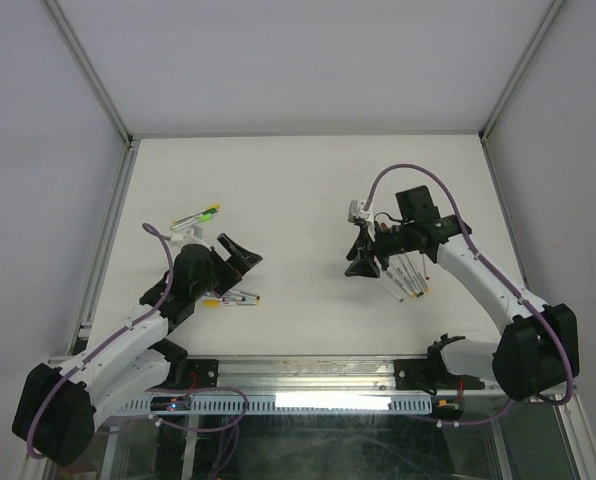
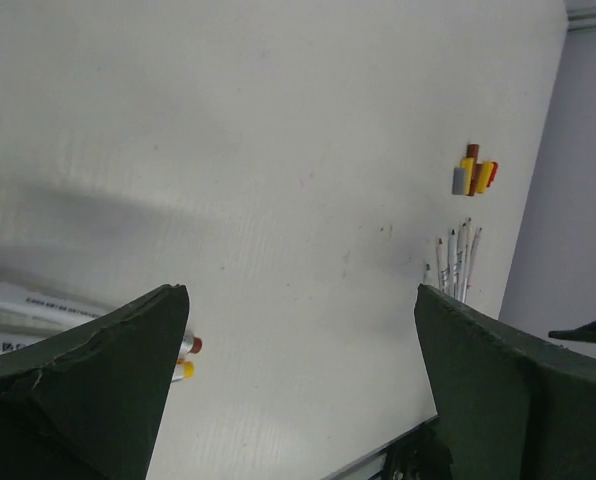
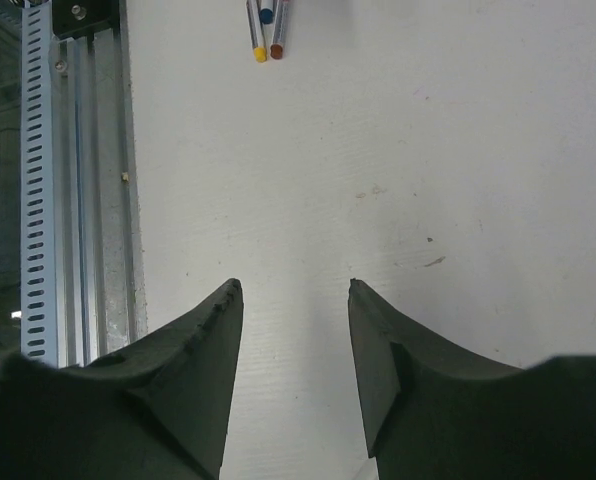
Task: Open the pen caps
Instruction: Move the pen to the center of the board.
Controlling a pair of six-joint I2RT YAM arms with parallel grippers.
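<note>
On the table point(image 1: 298, 190), pens point(image 3: 266, 14), loose caps point(image 2: 475, 174)

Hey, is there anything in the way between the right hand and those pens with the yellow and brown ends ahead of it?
Nothing visible. In the right wrist view, only bare table lies between the open, empty right hand and the pens at the far edge of that view.

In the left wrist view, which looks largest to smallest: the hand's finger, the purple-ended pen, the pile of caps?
1. Finger, though nearest the camera.
2. Purple-ended pen, partly hidden.
3. Pile of caps, farther away.
</note>
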